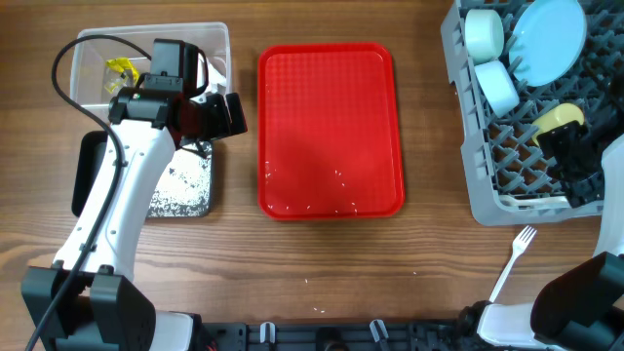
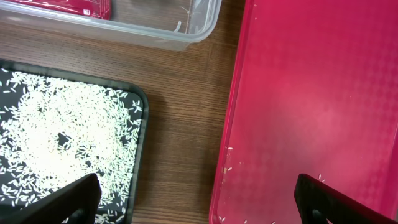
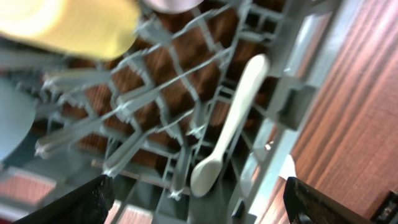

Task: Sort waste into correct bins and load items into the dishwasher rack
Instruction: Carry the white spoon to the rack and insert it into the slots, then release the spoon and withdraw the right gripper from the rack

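Left tool (image 1: 234, 115) wide open, holding nothing. Hanging over the bare wood between the black tray (image 1: 83, 175) and the red tray (image 1: 331, 127), just below the clear tub (image 1: 219, 39). From the left wrist, both dark fingertips (image 2: 68, 199) at the bottom edge, far apart.

Lots of white rice (image 2: 56, 137) spread in the black tray. A few more grains (image 1: 336, 178) near the front edge of the red tray, and a few loose on the table (image 1: 429, 273). In the clear tub, a yellow wrapper (image 1: 119, 70) and a red wrapper (image 2: 62, 6).

Right tool (image 3: 208, 202) wide open too, holding nothing, right over the front part of the grey dishwasher rack (image 1: 468, 146). Under it, a white spoon (image 3: 233, 124) lying flat on the rack's grid, close to the rack's side wall, touching neither finger.

Also in the rack: a light-blue plate (image 1: 551, 34) standing on its edge at the back, two pale bowls (image 1: 483, 31) (image 1: 497, 86) beside it, and a yellow cup (image 1: 558, 119) on its side next to the right tool.

White fork (image 1: 515, 255) on the table, in front of the rack, outside it.
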Available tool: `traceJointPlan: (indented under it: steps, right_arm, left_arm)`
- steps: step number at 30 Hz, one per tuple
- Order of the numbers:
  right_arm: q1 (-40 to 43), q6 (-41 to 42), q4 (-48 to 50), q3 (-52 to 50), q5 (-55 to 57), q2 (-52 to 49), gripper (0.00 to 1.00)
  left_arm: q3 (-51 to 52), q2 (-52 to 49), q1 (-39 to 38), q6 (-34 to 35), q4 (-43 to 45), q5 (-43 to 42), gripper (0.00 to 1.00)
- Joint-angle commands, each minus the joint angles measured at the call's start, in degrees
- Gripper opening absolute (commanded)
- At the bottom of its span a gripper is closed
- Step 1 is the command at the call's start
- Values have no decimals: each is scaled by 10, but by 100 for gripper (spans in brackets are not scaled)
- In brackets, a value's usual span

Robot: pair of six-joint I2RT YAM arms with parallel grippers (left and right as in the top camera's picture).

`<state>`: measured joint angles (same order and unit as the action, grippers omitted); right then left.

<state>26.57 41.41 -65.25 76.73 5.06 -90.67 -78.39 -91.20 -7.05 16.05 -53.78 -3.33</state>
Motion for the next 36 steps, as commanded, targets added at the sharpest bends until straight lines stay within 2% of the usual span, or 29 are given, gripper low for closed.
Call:
traceJointPlan:
  steps: [1, 6, 12, 16, 20, 23, 27, 30, 31, 34, 35, 36]
  right_arm:
    - [1, -87, 3, -2, -69, 10, 88]
    - [1, -175, -14, -2, -105, 71, 82]
    - [0, -220, -81, -3, -99, 183, 86]
    - [0, -248, -116, -3, -104, 200, 89]
    - [-6, -353, -122, -4, -223, 196, 90]
    - [-35, -396, -111, -3, -262, 196, 91]
    - [-105, -397, -94, -1, -228, 210, 90]
    - [-127, -398, -88, 5, -227, 252, 90]
    - [-129, -398, -89, 7, -236, 266, 100]
    - [-129, -391, -87, 13, -308, 327, 100]
    - [-129, -338, -75, 13, -310, 351, 100]
    - [-129, -241, -63, 13, -311, 370, 100]
  left_arm:
    - [-3, -3, 2, 7, 1, -7, 100]
    - [-3, -3, 2, 7, 1, -7, 100]
    - [-3, -3, 2, 7, 1, -7, 100]
    - [-3, -3, 2, 7, 1, -7, 100]
    - [-3, -3, 2, 7, 1, -7, 100]
    - [-3, -3, 2, 7, 1, -7, 100]
    - [-3, -3, 2, 7, 1, -7, 100]
    - [-3, -3, 2, 7, 1, -7, 100]
    - [-3, -3, 2, 7, 1, -7, 100]
    - [-3, -3, 2, 7, 1, -7, 100]
    - [-3, -3, 2, 7, 1, -7, 100]
    - [-3, -3, 2, 7, 1, -7, 100]
